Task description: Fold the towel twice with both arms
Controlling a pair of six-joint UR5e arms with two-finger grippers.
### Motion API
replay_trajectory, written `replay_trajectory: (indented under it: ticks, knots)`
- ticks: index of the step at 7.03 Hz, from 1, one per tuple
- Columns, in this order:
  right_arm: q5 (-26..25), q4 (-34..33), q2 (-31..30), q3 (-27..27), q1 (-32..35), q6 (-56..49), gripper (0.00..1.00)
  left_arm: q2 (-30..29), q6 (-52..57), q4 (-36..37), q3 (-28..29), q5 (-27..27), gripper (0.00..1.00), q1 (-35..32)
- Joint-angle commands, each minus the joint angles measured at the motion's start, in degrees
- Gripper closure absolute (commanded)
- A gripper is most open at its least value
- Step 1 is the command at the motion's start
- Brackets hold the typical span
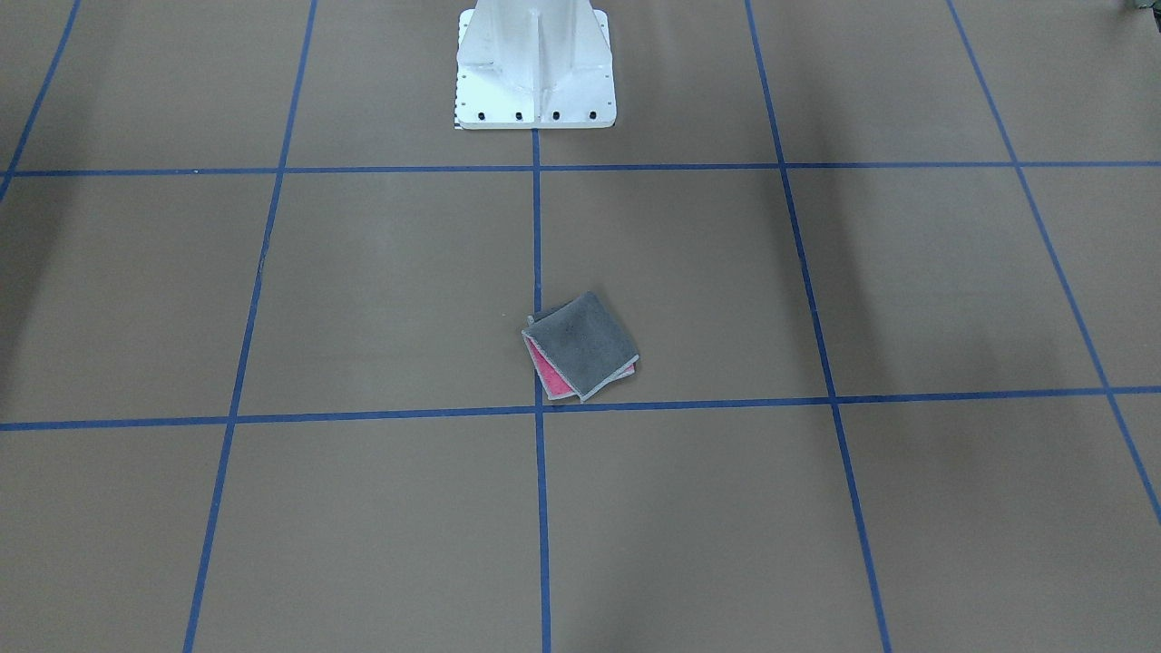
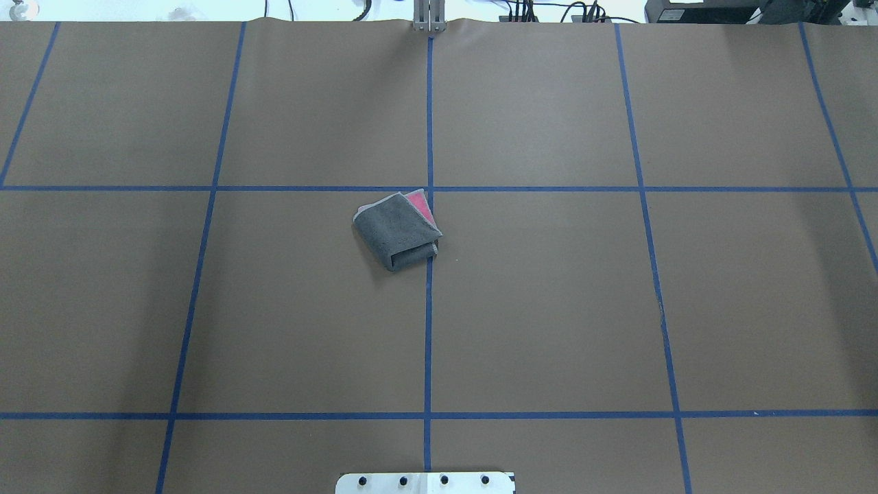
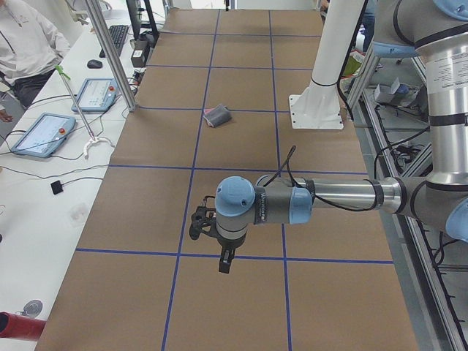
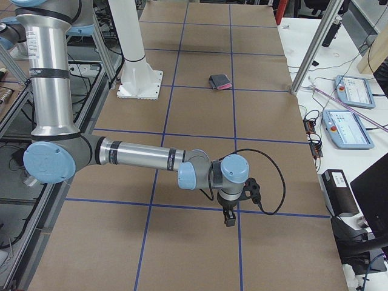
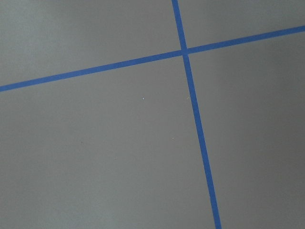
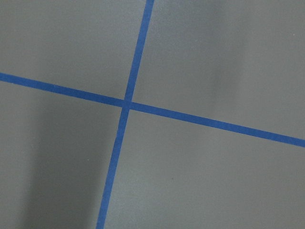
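The towel [image 1: 580, 345] lies folded into a small square near the table's middle, dark grey face up, with a pink strip showing at one edge. It also shows in the overhead view [image 2: 398, 230] and in both side views [image 3: 217, 115] [image 4: 220, 82]. No arm touches it. My left gripper [image 3: 227, 259] hangs over the table far from the towel, near the table's left end. My right gripper [image 4: 230, 217] hangs near the right end. I cannot tell whether either is open or shut. Both wrist views show only brown table and blue tape lines.
The white pedestal base [image 1: 535, 73] stands behind the towel on the robot's side. Control tablets [image 3: 44, 133] [image 4: 348, 127] and cables lie on the white bench across the table. Metal posts [image 3: 110, 51] [image 4: 315, 48] stand at that edge. A seated person [image 3: 25, 36] is beyond.
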Motion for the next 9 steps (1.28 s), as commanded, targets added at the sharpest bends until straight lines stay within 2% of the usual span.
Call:
replay_trajectory:
  ticks: [1, 3, 5, 9]
  knots:
    - [-0.09, 0.28, -0.9, 1.13, 0.0, 1.38, 0.0, 0.08, 0.47, -0.73, -0.65, -0.28, 0.0, 0.14]
    - [-0.7, 0.37, -1.95, 2.54, 1.3, 5.16, 0.0, -0.19, 0.47, -1.79, -0.92, -0.28, 0.0, 0.14]
    - [-0.7, -0.24, -3.53, 5.17, 5.0, 4.47, 0.0, -0.19, 0.47, -1.87, -0.84, -0.2, 0.0, 0.23]
    - [-0.35, 0.1, -5.91, 6.42, 4.83, 4.47, 0.0, -0.1, 0.39, -1.96, -0.93, -0.19, 0.0, 0.14]
